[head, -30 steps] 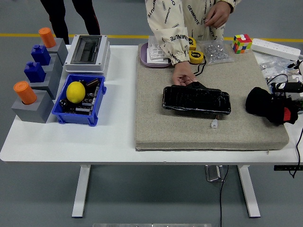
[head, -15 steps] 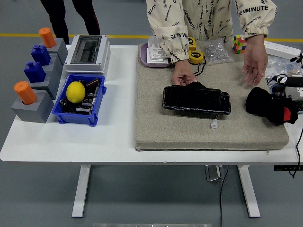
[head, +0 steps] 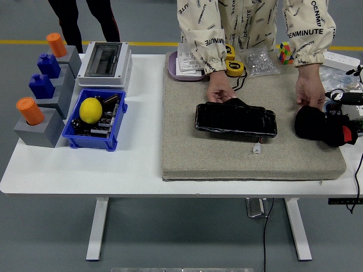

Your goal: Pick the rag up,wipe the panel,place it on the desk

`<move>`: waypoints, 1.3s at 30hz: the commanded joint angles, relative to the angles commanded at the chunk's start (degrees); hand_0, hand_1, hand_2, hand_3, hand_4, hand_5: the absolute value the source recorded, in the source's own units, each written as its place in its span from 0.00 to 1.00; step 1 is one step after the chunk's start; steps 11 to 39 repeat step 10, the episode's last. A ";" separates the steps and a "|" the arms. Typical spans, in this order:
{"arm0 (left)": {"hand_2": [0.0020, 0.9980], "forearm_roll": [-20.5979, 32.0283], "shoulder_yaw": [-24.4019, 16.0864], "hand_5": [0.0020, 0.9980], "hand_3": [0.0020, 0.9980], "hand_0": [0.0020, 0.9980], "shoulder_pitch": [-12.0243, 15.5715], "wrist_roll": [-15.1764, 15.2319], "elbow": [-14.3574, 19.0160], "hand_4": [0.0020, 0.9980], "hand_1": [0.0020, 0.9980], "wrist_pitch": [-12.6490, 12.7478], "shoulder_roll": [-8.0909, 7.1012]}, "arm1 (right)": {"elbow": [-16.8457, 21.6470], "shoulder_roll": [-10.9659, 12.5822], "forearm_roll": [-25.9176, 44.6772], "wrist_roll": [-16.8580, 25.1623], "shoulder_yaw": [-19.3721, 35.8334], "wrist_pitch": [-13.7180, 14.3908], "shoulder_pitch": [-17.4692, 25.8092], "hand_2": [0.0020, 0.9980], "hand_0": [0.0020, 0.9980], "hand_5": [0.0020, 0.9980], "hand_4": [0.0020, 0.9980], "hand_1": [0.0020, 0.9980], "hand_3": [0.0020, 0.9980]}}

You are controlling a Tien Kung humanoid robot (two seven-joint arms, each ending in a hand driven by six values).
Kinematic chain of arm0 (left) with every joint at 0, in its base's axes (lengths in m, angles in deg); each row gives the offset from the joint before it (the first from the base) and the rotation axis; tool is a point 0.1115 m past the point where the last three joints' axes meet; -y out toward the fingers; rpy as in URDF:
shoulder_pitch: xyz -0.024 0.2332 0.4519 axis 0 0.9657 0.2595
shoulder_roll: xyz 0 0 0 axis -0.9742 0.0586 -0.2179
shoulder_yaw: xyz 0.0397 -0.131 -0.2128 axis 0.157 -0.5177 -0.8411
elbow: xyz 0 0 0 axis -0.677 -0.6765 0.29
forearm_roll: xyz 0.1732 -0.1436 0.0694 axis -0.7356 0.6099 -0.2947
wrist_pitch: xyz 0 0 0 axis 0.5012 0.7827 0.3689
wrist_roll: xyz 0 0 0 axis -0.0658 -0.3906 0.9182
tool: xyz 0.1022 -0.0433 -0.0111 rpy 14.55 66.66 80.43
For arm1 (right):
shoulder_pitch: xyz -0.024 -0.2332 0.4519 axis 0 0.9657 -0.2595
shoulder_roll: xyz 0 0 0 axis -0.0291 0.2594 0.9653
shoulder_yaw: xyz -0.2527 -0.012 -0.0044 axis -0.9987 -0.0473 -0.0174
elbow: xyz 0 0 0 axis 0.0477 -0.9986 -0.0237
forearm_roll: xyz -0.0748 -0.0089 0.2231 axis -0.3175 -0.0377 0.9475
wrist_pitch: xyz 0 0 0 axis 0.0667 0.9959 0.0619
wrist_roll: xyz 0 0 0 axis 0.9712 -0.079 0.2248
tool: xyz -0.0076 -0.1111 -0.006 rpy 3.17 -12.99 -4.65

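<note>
– Panel [head: 236,119] first: where does it lie?
– Flat on the grey mat [head: 187,141], about mid-table [head: 142,170], long side running left to right. It is black and glossy. A small white connector [head: 257,149] sits on the mat just in front of it, toward the near edge.
– And the robot's right hand [head: 320,124]?
– A black-and-white gripper at the right edge of my view, farther back than the panel and clear of its right end. Whether it is open or closed I cannot tell.
– The rag?
– I cannot pick one out for certain. A dark pointed flap [head: 234,102] shows at the panel's far edge, but what it is I cannot say.
– What is the person doing?
– Standing at the far side. One hand [head: 218,90] rests at the panel's far edge, against that flap. The other hand [head: 309,93] reaches down and touches a soft black object at the mat's right edge.
– Further back?
– A yellow tape measure [head: 234,68], a clear bag of small metal parts [head: 258,59] and a coloured puzzle cube [head: 286,52] along the mat's far edge.
</note>
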 joint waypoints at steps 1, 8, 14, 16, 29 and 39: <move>0.74 0.01 -0.07 0.47 0.57 0.65 -0.04 0.00 0.00 0.60 0.70 0.01 0.02 | 0.00 0.00 0.00 0.00 0.04 -0.01 -0.03 0.76 0.69 0.59 1.00 0.66 0.74; 0.74 0.12 -0.29 0.47 0.57 0.65 -0.11 -0.02 0.00 0.60 0.70 0.01 0.16 | -0.10 0.04 -0.05 -0.02 0.21 -0.07 -0.14 0.76 0.69 0.59 1.00 0.66 0.74; 0.74 0.12 -0.32 0.47 0.57 0.65 -0.13 -0.02 0.00 0.60 0.70 0.02 0.15 | -0.11 0.03 -0.05 -0.02 0.20 -0.09 -0.16 0.76 0.69 0.59 1.00 0.66 0.74; 0.74 0.12 -0.32 0.47 0.57 0.65 -0.13 -0.02 0.00 0.60 0.70 0.02 0.15 | -0.11 0.03 -0.05 -0.02 0.20 -0.09 -0.16 0.76 0.69 0.59 1.00 0.66 0.74; 0.74 0.12 -0.32 0.47 0.57 0.65 -0.13 -0.02 0.00 0.60 0.70 0.02 0.15 | -0.11 0.03 -0.05 -0.02 0.20 -0.09 -0.16 0.76 0.69 0.59 1.00 0.66 0.74; 0.74 0.12 -0.32 0.47 0.57 0.65 -0.13 -0.02 0.00 0.60 0.70 0.02 0.15 | -0.11 0.03 -0.05 -0.02 0.20 -0.09 -0.16 0.76 0.69 0.59 1.00 0.66 0.74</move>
